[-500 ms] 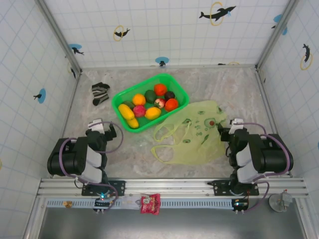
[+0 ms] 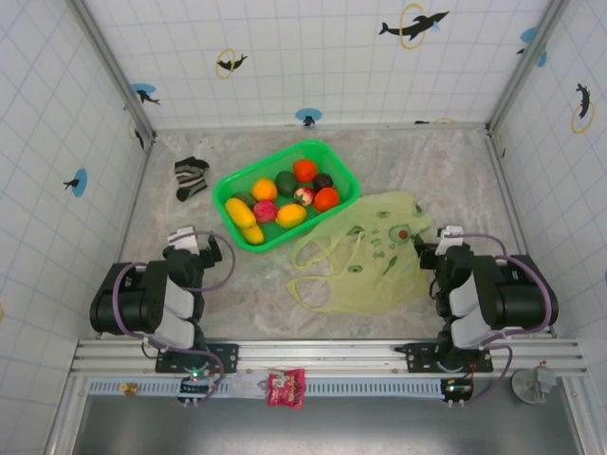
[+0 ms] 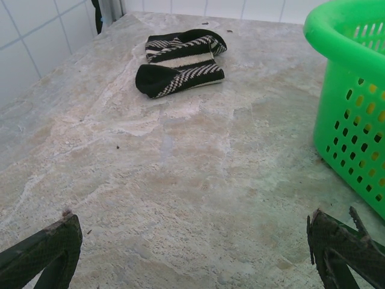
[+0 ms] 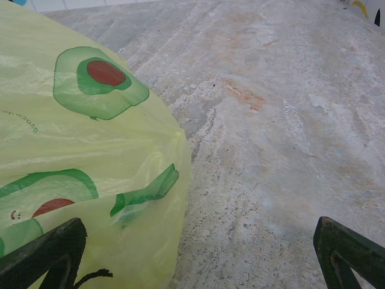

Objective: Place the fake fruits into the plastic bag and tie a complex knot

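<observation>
— What are the two claws doing?

— The left claw [image 2: 193, 244] is spread wide with nothing between its fingers, low over the bare surface [image 2: 256, 299]. The right claw [image 2: 442, 243] is spread just as wide and also holds nothing.

— Where are the fake fruits [image 2: 285, 199]?

— All in the green perforated basket [image 2: 224, 185], ahead of the left claw and off to its right. They are yellow, orange, red, pink and dark green, heaped together. In the left wrist view the basket [image 3: 355, 90] stands ahead of the right finger, near it but apart.

— And the plastic bag [image 2: 379, 256]?

— It lies flat on the surface, just to the left of the right claw, between the two arms. Its two loop handles [image 2: 318, 251] point toward the left claw and lie loose. In the right wrist view the bag [image 4: 90, 138], printed with green avocado halves, spreads in front of the left finger, while the right finger has bare surface ahead of it.

— Anything else?

— A striped black-and-white sock [image 3: 180, 63] lies crumpled well ahead of the left claw [image 3: 191, 227], apart from the basket.
</observation>
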Controlling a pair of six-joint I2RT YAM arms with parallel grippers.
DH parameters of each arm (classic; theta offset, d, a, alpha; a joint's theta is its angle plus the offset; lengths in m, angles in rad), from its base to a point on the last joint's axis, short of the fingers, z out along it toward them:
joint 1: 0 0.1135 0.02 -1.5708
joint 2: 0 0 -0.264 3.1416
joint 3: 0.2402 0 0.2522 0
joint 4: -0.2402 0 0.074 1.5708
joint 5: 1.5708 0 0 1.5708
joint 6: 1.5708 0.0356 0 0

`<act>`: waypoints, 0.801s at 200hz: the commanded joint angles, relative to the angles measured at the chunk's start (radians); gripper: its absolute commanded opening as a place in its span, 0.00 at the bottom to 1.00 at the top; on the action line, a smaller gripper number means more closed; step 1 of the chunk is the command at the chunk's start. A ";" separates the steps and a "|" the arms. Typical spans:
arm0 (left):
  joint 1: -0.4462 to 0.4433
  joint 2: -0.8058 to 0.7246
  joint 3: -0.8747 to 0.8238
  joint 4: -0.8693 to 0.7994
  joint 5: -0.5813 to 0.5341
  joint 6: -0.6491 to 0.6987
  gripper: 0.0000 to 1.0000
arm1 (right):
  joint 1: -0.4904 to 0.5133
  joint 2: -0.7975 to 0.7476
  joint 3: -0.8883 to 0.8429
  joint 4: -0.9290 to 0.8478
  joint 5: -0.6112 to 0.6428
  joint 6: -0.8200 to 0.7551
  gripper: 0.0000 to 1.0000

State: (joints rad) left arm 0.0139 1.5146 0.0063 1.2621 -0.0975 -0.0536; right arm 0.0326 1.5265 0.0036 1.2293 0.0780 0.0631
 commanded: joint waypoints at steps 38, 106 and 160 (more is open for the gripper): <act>-0.002 -0.006 -0.005 0.014 -0.011 -0.004 0.98 | -0.002 -0.005 0.007 0.012 0.002 -0.004 1.00; -0.003 -0.006 -0.004 0.015 -0.011 -0.004 0.98 | -0.002 -0.004 0.007 0.012 -0.001 -0.005 1.00; 0.005 -0.008 -0.003 0.009 0.003 -0.007 0.98 | -0.008 -0.003 0.009 0.010 -0.009 0.000 1.00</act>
State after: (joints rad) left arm 0.0139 1.5146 0.0063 1.2621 -0.0975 -0.0536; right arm 0.0326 1.5265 0.0036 1.2293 0.0772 0.0631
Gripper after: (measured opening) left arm 0.978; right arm 0.999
